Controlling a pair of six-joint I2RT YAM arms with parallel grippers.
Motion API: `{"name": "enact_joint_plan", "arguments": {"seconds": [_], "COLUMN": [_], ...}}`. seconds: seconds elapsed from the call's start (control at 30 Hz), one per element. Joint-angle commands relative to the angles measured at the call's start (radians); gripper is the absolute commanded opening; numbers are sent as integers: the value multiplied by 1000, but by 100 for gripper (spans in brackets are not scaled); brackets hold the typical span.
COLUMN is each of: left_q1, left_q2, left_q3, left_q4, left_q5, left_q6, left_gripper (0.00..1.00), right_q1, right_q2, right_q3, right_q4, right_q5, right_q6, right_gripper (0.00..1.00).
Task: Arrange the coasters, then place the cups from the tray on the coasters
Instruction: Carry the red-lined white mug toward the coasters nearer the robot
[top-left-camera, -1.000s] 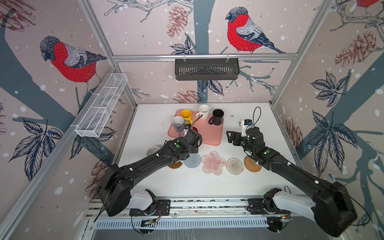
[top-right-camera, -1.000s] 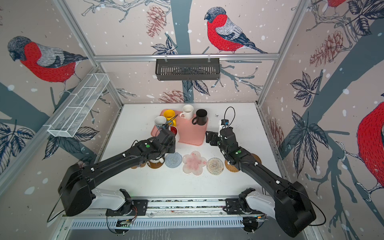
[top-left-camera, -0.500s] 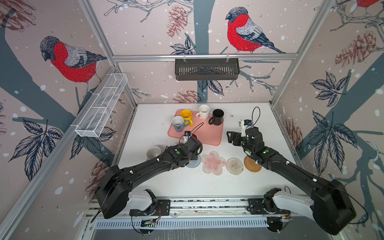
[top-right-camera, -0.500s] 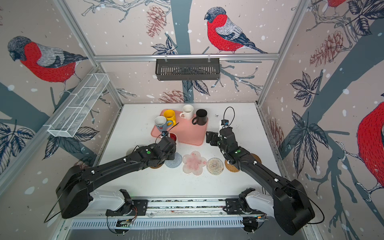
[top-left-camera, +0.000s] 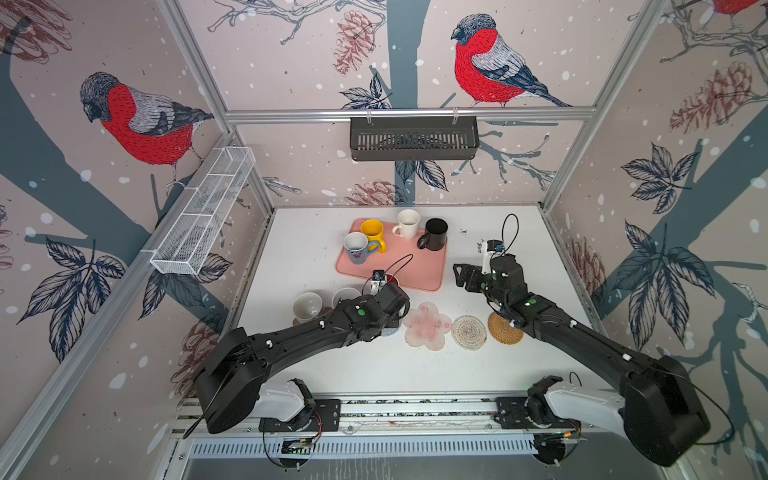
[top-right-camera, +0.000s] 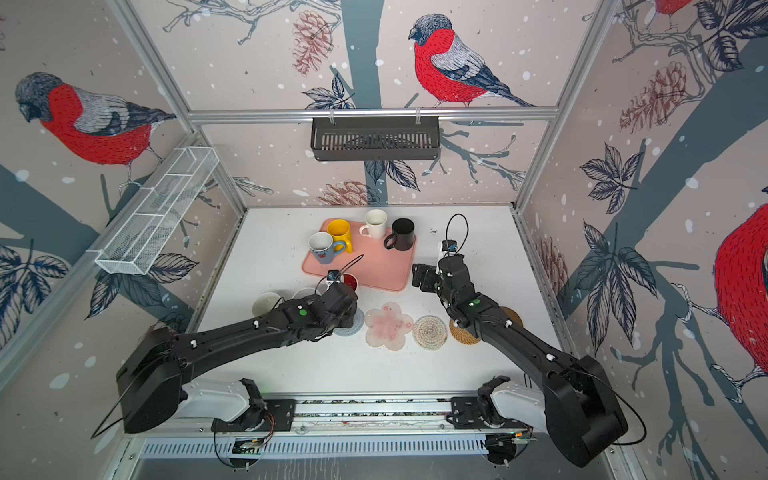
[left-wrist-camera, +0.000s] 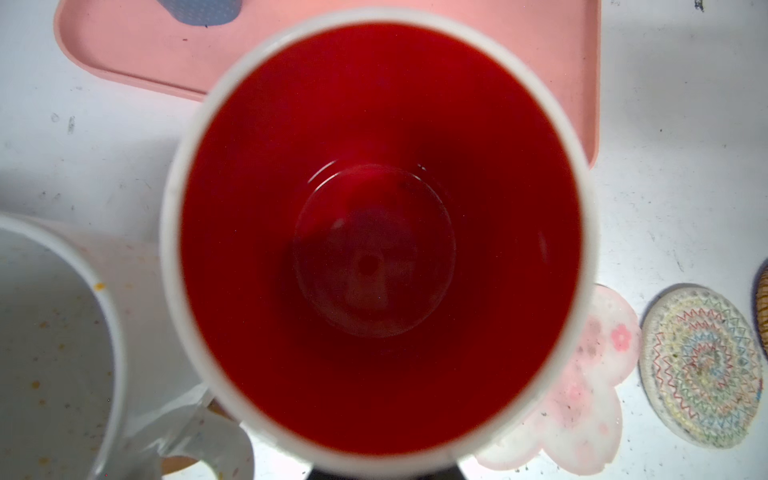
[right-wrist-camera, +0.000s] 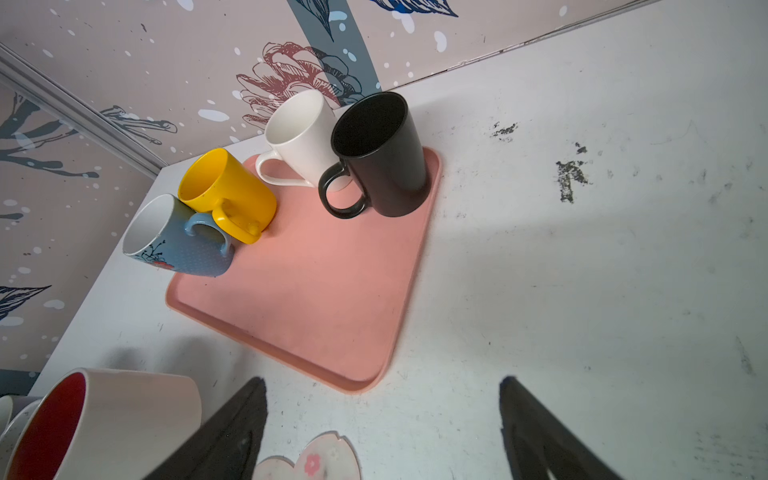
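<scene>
Left gripper (top-left-camera: 394, 293) is clenched on the white mug with the red inside (left-wrist-camera: 378, 232). The mug fills the left wrist view, and the grip point is hidden below its rim. The mug is upright over the grey-blue crochet coaster (top-left-camera: 390, 331), of which only an edge shows from under the arm. I cannot tell whether the mug's base touches the coaster. Just beside it stands a speckled white mug (left-wrist-camera: 54, 353), and towards the table's left edge another white mug (top-left-camera: 307, 306) stands on a brown coaster (top-left-camera: 297, 322). On the other side, a row runs towards the right edge: the pink-white flower coaster (top-left-camera: 427, 326), the cream rope coaster (top-left-camera: 468, 331) and the golden rattan coaster (top-left-camera: 505, 328), which is partly under the right arm. The right gripper (right-wrist-camera: 382, 379) is spread wide and holds nothing. It hangs over the bare table (top-left-camera: 511, 232), just off the near right corner of the salmon-pink tray (right-wrist-camera: 316, 299). The tray lies towards the table's far edge and carries four mugs. The yellow mug (right-wrist-camera: 226, 193) is at its far left corner. The lavender-blue mug (right-wrist-camera: 183, 245) touches it along the left edge. The plain white mug (right-wrist-camera: 297, 137) is on the far edge, and the black mug (right-wrist-camera: 382, 162) is at the far right corner. The only marking I can make out is a painted red flower on dark sprigs on the lavender-blue mug.
</scene>
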Motion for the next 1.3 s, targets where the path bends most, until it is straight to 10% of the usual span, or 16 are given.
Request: {"name": "enact_joint_plan", "arguments": {"seconds": [0.0,1.27], "left_q1": [-19,-102], "left_q2": [0,37], "left_q3": [-12,-113], "left_q4": [43,74], "left_q5": [-58,-87], "left_q6": [-41,-155], "left_gripper": [0,0], "right_q1": [0,0], "right_q2": [1,25], "right_q3": [-2,-3], "right_q4": [31,38], "right_q5": [4,-1], "right_q6": [-9,-7], "right_gripper": [87,87]}}
